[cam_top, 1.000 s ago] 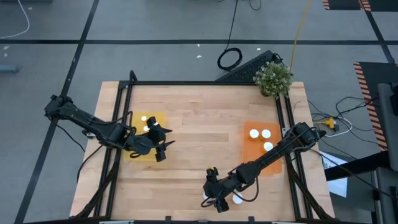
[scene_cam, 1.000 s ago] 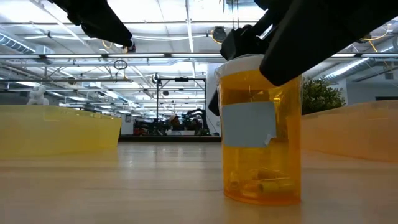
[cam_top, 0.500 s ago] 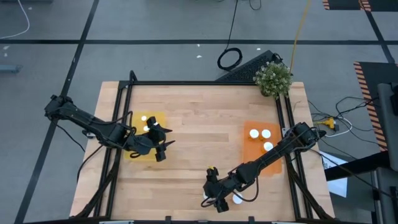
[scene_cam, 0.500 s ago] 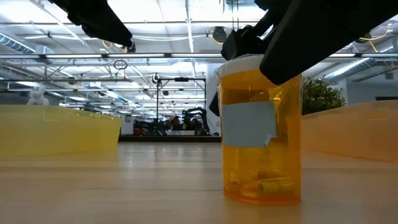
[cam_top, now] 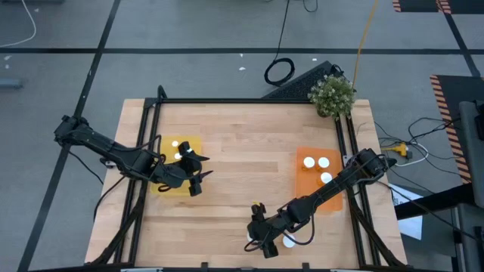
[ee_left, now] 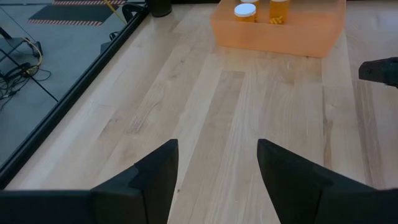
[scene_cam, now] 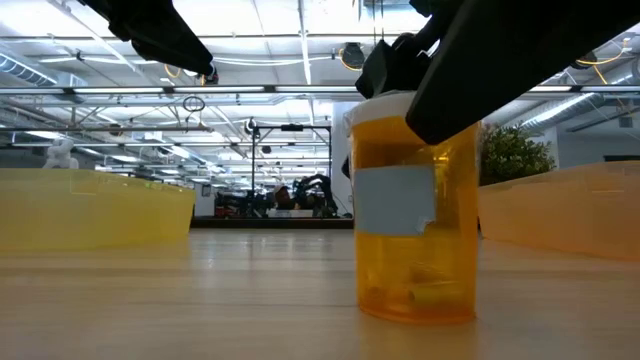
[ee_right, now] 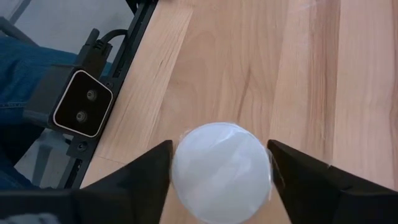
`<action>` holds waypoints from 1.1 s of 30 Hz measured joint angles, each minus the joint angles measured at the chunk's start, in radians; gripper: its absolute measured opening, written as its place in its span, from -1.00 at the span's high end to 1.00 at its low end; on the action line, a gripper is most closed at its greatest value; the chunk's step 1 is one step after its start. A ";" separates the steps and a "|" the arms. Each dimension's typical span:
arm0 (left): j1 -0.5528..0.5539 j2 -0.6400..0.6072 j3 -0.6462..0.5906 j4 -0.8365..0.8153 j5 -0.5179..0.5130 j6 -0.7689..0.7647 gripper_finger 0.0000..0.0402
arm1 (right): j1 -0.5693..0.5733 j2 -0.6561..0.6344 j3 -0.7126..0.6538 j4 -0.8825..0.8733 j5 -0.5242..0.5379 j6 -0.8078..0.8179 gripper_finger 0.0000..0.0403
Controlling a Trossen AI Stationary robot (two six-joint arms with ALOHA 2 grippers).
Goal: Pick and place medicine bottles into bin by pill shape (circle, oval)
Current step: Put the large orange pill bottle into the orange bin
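A medicine bottle [scene_cam: 415, 240], amber with a white cap [ee_right: 221, 165] and a grey label, stands upright near the table's near edge. My right gripper [cam_top: 257, 243] comes down over it and is closing on it. My left gripper [cam_top: 195, 174] hangs open over the right side of the yellow bin [cam_top: 190, 142], with nothing between its fingers [ee_left: 155, 180]. Two white-capped bottles [cam_top: 178, 151] stand in that bin. Three more bottles [cam_top: 318, 166] stand in the orange bin [cam_top: 310, 189] at the right. My right gripper is closing around the bottle's white cap, one finger [ee_right: 149, 171] on each of two opposite sides. The fingers come from above, pointing down. The bottle stays upright below them. Its base [scene_cam: 415, 312] still rests on the table.
Another white cap [cam_top: 289, 242] shows beside my right arm near the table's near edge. A potted plant [cam_top: 333, 95] stands at the far right corner. The low camera [ee_right: 81, 112] sits on the near rail close to the bottle under my right gripper. Bare wood lies between the two bins.
The bottle under my right gripper has shifted a little toward the table's left, and the gripper has closed further. My left arm has kept still.
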 joint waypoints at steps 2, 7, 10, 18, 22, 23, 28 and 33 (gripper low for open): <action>0.000 0.000 0.000 0.000 0.000 0.000 -0.11 | 0.000 0.000 0.000 0.000 0.000 0.000 -0.16; 0.000 0.000 0.000 0.000 0.000 0.000 -0.11 | 0.000 0.000 0.000 0.000 0.000 0.000 -0.02; 0.000 0.000 0.000 0.000 0.000 0.000 -0.11 | 0.000 -0.008 0.000 -0.007 0.001 0.000 -0.03; 0.000 0.000 0.000 0.000 0.000 0.000 -0.11 | 0.000 -0.083 0.000 -0.100 0.002 -0.001 -0.09; 0.000 0.000 0.000 0.000 0.000 -0.001 -0.11 | 0.000 -0.146 0.000 -0.209 0.003 0.007 -0.06; 0.000 0.000 0.000 0.000 0.000 -0.001 -0.11 | 0.000 -0.163 0.000 -0.240 0.004 0.013 -0.06; 0.000 0.000 0.000 0.000 0.000 -0.001 -0.11 | 0.000 -0.257 0.000 -0.370 0.006 0.043 -0.07; 0.000 0.000 0.000 0.000 0.000 -0.009 -0.11 | 0.000 -0.348 0.000 -0.479 0.009 0.046 -0.07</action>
